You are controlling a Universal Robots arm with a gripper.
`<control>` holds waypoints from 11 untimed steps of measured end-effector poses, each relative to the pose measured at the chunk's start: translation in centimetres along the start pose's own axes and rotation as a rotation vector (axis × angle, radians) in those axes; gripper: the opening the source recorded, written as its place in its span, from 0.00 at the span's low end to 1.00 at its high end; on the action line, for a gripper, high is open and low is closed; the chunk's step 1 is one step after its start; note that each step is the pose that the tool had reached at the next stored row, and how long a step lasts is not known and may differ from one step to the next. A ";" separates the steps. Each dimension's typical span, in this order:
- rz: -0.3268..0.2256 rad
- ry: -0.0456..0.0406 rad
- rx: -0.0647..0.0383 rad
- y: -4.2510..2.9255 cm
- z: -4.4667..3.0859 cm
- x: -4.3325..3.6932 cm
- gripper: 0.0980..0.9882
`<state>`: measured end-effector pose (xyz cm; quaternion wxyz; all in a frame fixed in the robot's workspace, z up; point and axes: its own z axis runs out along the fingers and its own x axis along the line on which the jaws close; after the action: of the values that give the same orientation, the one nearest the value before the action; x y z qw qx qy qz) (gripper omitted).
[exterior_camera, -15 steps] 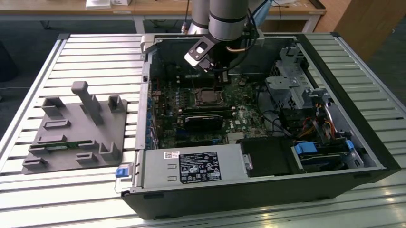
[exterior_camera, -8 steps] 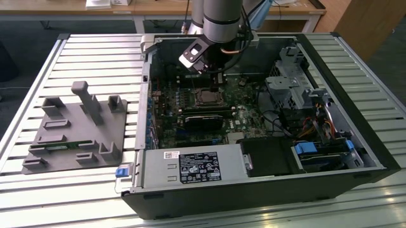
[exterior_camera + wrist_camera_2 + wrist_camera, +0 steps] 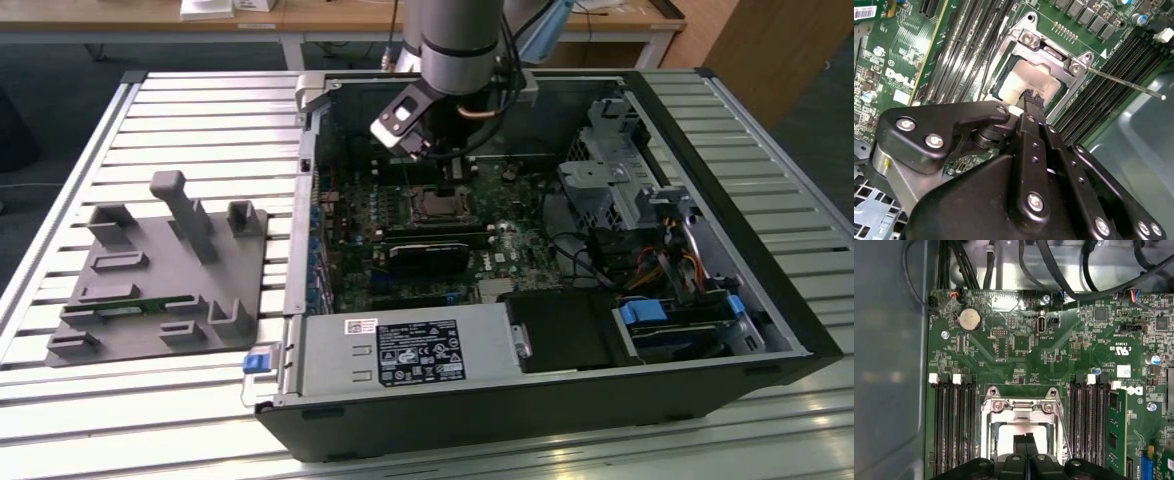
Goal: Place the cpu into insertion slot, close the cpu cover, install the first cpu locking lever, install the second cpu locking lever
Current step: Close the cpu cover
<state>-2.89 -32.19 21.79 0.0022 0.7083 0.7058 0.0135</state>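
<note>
1 closed, empty end effector [image 3: 1025,441] directly over the cpu [image 3: 1004,437]; cpu within the cpu cover [image 3: 1021,407] cut-out

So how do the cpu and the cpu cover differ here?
The cpu is a pale solid square; the cpu cover is a darker metal frame with an open centre. The cpu cover is larger and rings the cpu. Both sit on the green board, beneath the gripper.

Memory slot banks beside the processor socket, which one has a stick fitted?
The bank farther from the round silver coin battery: a green memory module stands in its outermost slot, while the other bank's black slots sit empty.
</note>
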 end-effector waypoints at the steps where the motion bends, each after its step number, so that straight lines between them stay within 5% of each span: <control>1: 0.000 0.0001 0.000 -0.05 0.07 0.00 0.01; 11: 0.000 0.0000 0.000 -1.51 0.73 -0.02 0.01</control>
<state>-4.39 -32.20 21.03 0.0022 0.7082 0.7058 0.0134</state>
